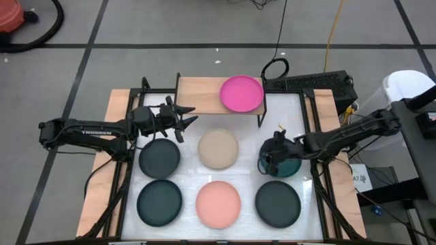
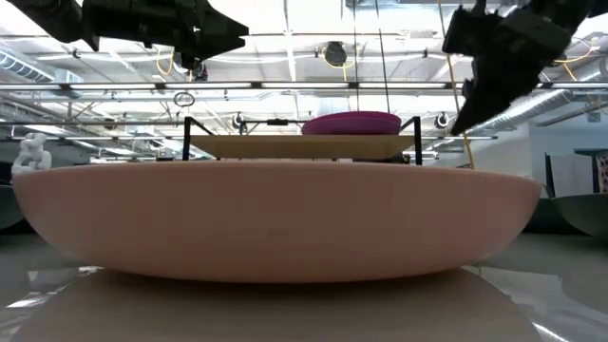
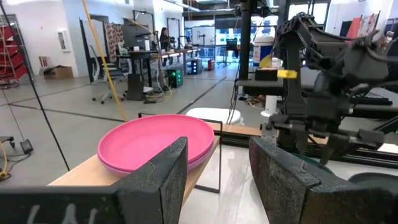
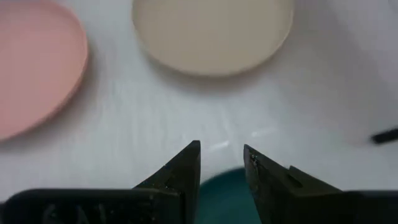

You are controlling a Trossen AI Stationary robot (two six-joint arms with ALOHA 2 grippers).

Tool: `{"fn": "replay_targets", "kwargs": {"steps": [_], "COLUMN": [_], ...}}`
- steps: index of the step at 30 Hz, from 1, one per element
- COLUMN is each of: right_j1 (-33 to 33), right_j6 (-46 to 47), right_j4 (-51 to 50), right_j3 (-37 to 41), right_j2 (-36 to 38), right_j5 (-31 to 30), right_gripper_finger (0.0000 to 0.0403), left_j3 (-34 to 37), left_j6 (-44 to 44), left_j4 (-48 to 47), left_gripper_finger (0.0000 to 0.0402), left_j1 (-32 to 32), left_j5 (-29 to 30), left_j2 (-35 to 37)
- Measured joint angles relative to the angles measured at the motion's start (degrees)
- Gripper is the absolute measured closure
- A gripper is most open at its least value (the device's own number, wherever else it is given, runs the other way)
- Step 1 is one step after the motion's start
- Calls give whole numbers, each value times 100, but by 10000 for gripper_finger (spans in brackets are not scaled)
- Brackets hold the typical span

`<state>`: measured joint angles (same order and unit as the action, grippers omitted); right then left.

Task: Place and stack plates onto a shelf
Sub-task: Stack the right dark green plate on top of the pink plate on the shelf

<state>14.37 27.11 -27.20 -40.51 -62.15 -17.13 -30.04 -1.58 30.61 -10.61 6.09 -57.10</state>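
This is a robotics lab in a large industrial hall. The low view looks up at an open ceiling (image 2: 285, 66) of pipes, beams and strip lights. The left wrist view shows a wide concrete floor (image 3: 56, 118), desks (image 3: 140, 59) with equipment, office chairs (image 3: 106, 84), a person (image 3: 166, 36) standing far off, and a red ladder (image 3: 7, 56). From above, cables (image 1: 334, 34) and a vacuum hose (image 1: 41, 34) lie on grey floor tiles around the table (image 1: 122, 102).

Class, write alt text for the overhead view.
A round magenta plate sits on a low light-wood shelf. Six more plates lie on the white table; the left gripper hangs by the shelf, the right gripper over a teal plate.
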Motion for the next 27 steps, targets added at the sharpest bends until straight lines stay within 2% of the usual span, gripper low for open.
{"fn": "replay_targets", "kwargs": {"steps": [7,20,27], "right_j1": [-2,-2,-9], "right_j6": [404,896,1126], "right_j4": [-170,-129,-55], "right_j3": [0,0,2], "right_j2": [-449,-1295,-1496], "right_j5": [389,385,374], "right_gripper_finger": [298,298,298], "left_j3": [0,0,0], "left_j6": [-2,-29,-110], "left_j4": [-42,-44,-44], "left_gripper_finger": [225,225,225], "left_j1": [0,0,0], "left_j5": [0,1,2], "left_j2": [0,0,0]}}
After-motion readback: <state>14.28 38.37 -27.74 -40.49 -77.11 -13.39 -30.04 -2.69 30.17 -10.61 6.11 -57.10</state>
